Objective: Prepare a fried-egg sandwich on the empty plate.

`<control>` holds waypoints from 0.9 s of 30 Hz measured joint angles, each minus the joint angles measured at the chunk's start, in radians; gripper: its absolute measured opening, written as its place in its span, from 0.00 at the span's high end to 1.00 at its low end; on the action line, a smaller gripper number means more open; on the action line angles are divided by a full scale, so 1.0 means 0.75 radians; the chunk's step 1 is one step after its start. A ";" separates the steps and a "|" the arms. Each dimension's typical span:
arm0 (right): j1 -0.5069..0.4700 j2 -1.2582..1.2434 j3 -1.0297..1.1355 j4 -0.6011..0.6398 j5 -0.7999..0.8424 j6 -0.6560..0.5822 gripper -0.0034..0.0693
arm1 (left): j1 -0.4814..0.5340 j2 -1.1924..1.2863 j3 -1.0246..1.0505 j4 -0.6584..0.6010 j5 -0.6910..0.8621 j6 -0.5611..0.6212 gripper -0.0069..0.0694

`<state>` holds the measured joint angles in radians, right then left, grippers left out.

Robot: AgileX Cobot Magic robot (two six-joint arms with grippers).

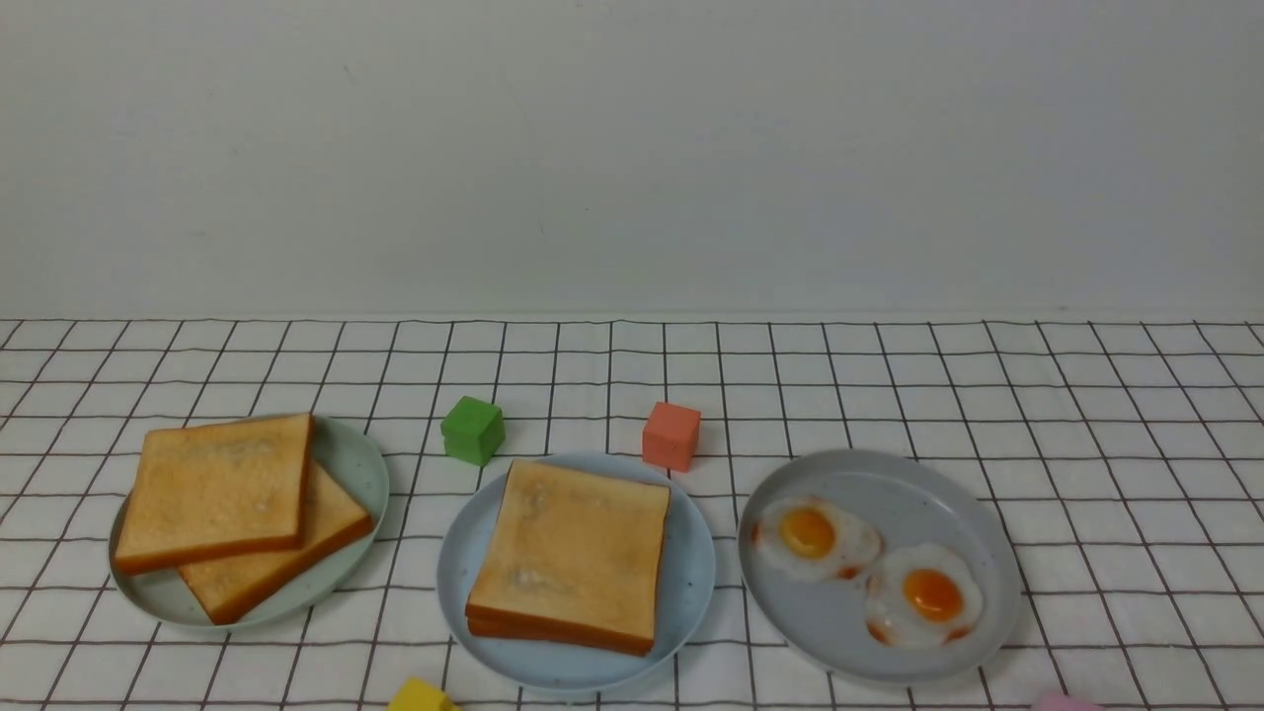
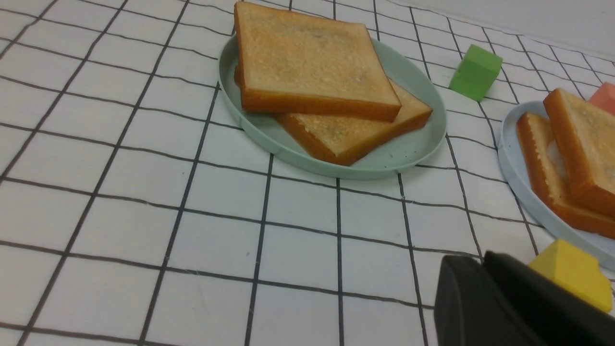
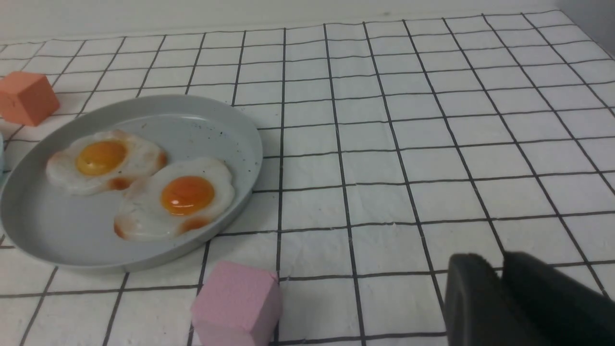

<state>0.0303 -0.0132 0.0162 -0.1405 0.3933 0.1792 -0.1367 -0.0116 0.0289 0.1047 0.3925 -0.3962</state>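
Observation:
The fried-egg sandwich lies on the round light-blue plate at the front centre, two toast slices stacked. In the left wrist view the top slice of the sandwich sits shifted, with a bit of white egg showing between the slices. Neither gripper appears in the front view. My left gripper hovers low over the cloth beside a yellow cube, its black fingers pressed together on nothing. My right gripper is over bare cloth to the right of the egg plate, fingers partly open and holding nothing.
A pale green plate at the left holds two loose toast slices. A grey plate at the right holds two fried eggs. A green cube, an orange cube and a pink cube lie around.

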 joint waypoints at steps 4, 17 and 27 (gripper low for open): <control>0.000 0.000 0.000 0.000 0.000 0.000 0.78 | 0.000 0.000 0.000 0.000 0.000 0.000 0.82; 0.000 0.000 0.000 0.003 -0.001 0.000 0.77 | 0.000 0.000 0.000 0.000 0.000 0.000 0.82; 0.000 0.000 0.000 0.004 -0.001 0.000 0.77 | 0.000 0.000 0.000 0.000 0.000 0.000 0.82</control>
<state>0.0303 -0.0132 0.0162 -0.1375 0.3925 0.1792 -0.1367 -0.0116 0.0289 0.1047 0.3925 -0.3962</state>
